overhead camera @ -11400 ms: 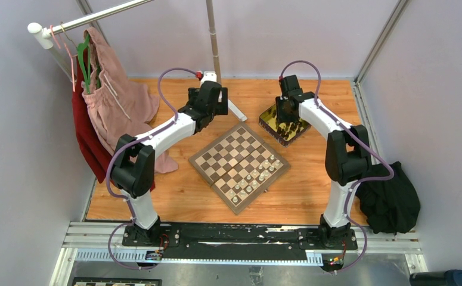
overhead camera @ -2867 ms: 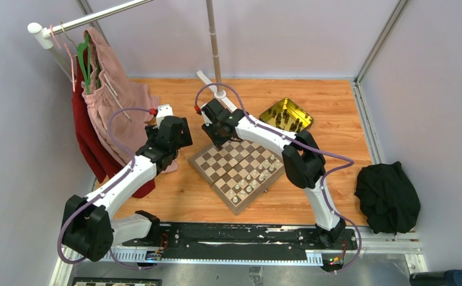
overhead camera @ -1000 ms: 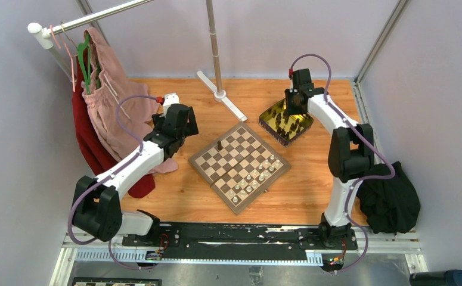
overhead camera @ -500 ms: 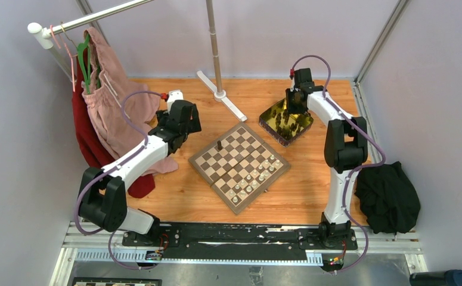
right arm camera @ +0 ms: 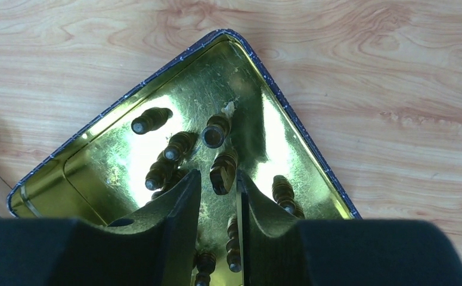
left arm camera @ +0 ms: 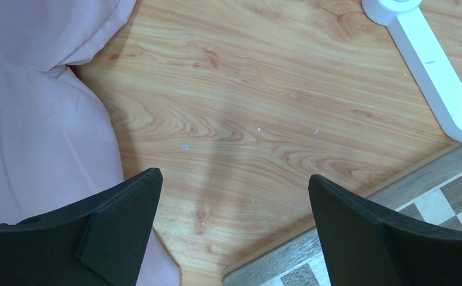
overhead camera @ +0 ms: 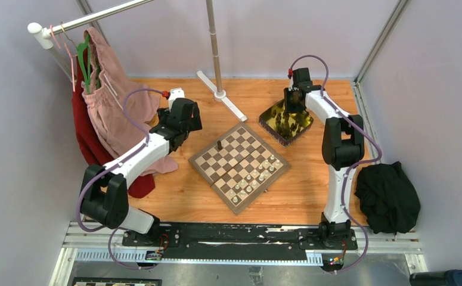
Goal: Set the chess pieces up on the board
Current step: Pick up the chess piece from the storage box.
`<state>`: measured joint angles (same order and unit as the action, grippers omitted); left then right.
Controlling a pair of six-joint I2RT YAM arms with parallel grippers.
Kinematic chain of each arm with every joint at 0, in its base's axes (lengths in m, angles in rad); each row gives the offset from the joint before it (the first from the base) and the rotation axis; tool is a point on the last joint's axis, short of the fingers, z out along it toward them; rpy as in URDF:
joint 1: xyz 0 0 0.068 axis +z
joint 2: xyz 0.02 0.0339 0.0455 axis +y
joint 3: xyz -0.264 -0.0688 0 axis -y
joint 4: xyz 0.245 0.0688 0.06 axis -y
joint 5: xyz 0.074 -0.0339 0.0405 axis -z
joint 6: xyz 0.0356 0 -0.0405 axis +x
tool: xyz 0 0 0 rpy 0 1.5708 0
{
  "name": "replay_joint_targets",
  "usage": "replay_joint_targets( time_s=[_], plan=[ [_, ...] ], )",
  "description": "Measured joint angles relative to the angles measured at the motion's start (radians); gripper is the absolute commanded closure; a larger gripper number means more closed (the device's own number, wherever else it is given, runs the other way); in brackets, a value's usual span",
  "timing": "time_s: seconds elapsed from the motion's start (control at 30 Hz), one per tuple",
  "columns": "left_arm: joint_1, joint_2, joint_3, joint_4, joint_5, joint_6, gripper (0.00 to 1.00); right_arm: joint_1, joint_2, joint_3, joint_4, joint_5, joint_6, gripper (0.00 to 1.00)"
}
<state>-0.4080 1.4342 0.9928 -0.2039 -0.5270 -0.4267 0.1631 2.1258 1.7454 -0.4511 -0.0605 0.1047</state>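
The board lies turned diamond-wise mid-table. Several cream chess pieces stand along its lower right side, and one dark piece stands near its upper left edge. More dark pieces stand in the yellow-gold tin. My right gripper hangs over the tin. In the right wrist view its jaws are a narrow gap apart, with a dark piece between the tips and a sliver of space beside it. My left gripper is wide open and empty over bare wood, just off the board's corner.
A white stand base with its pole lies behind the board, and shows in the left wrist view. Pink clothing hangs from a rack at left and drapes beside my left gripper. A black cloth lies at right.
The right arm put a dark piece on the board's upper left edge, then swung back over the tin. The left arm moved toward the board's left corner.
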Motion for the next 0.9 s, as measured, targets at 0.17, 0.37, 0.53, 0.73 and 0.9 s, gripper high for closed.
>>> replay_joint_targets(
  time_s=[0.17, 0.37, 0.53, 0.73, 0.9],
  plan=[
    [0.000, 0.009, 0.008, 0.006, 0.000, 0.004, 0.00, 0.000, 0.021, 0.000, -0.001, -0.001, 0.000, 0.69],
    [0.002, 0.021, 0.010, 0.015, 0.002, 0.005, 0.00, 0.000, 0.031, 0.000, -0.001, -0.002, 0.000, 0.74],
    [0.008, 0.031, 0.010, 0.018, 0.005, 0.005, 0.00, 0.000, 0.035, 0.002, -0.001, -0.001, -0.001, 0.82],
    [0.015, 0.039, 0.010, 0.019, 0.008, 0.005, 0.00, 0.000, 0.046, 0.024, -0.007, -0.001, -0.002, 0.94],
    [0.018, 0.039, 0.010, 0.021, 0.009, 0.007, 0.00, 0.000, 0.047, 0.026, -0.007, -0.001, -0.002, 1.00]
  ],
)
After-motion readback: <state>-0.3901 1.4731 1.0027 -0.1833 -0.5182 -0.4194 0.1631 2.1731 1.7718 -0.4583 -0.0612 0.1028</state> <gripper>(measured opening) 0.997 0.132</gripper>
